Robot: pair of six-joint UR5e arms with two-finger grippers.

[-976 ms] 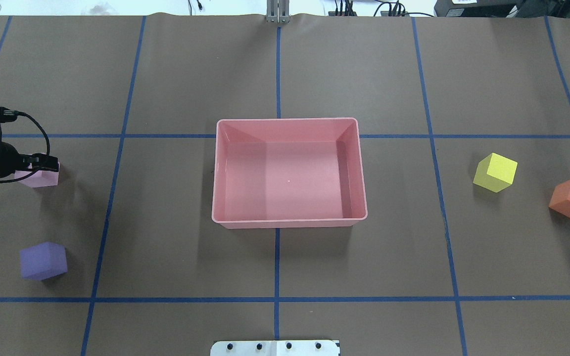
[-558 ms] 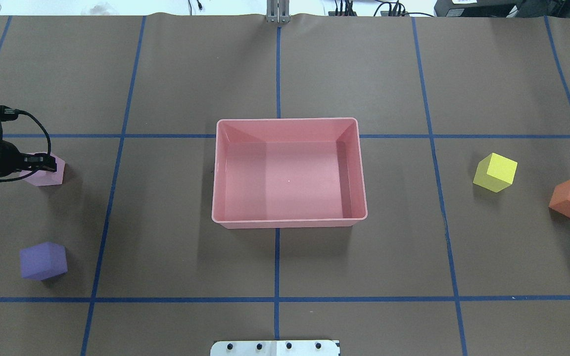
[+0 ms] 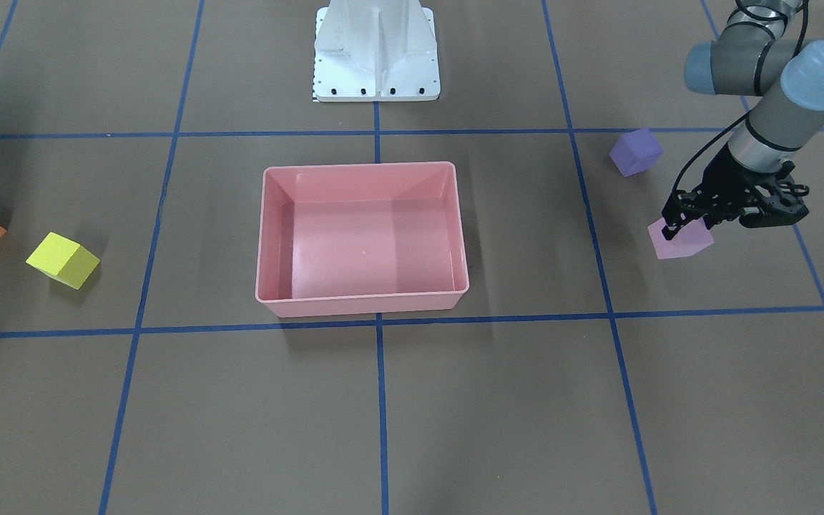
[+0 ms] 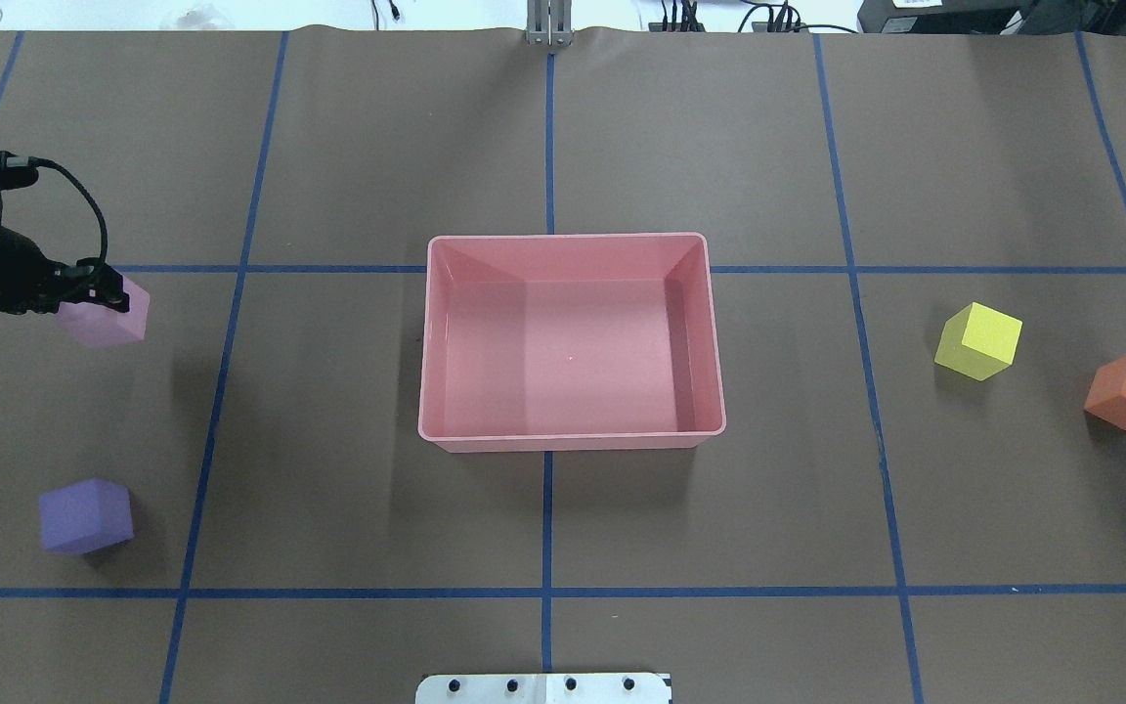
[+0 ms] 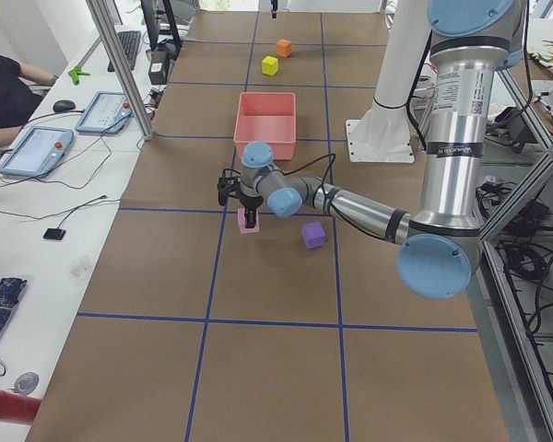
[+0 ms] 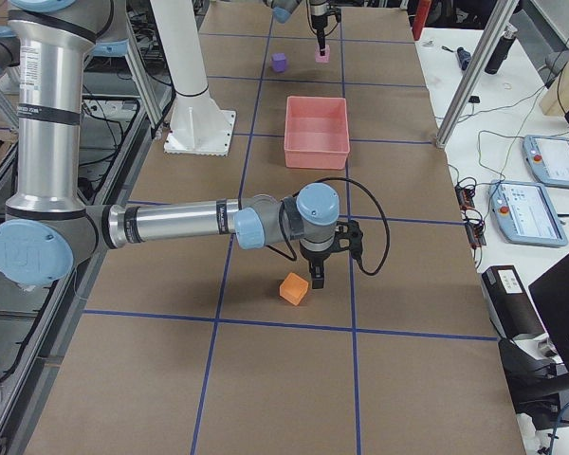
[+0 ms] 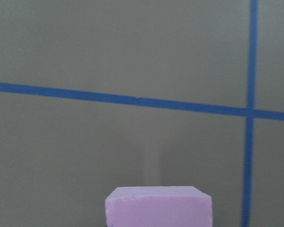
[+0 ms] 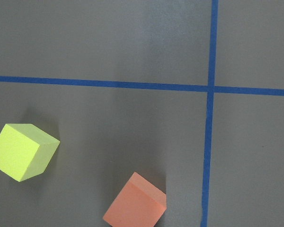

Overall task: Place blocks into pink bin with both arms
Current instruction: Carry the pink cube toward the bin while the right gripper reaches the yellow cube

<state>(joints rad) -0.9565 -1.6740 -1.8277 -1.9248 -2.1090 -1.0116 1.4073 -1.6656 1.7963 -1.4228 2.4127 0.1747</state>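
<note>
— Overhead exterior: what's your left end effector doing?
— Clenched on the pink cube, far left of frame, well apart from the bin at centre. My right end effector: cannot tell.

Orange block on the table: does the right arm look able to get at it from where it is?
Probably yes. The right arm holds its jaws well above the orange block, and nothing stands between them.

The bin sits centrally; well right lie two blocks, well left a lone block and the held block.
</note>
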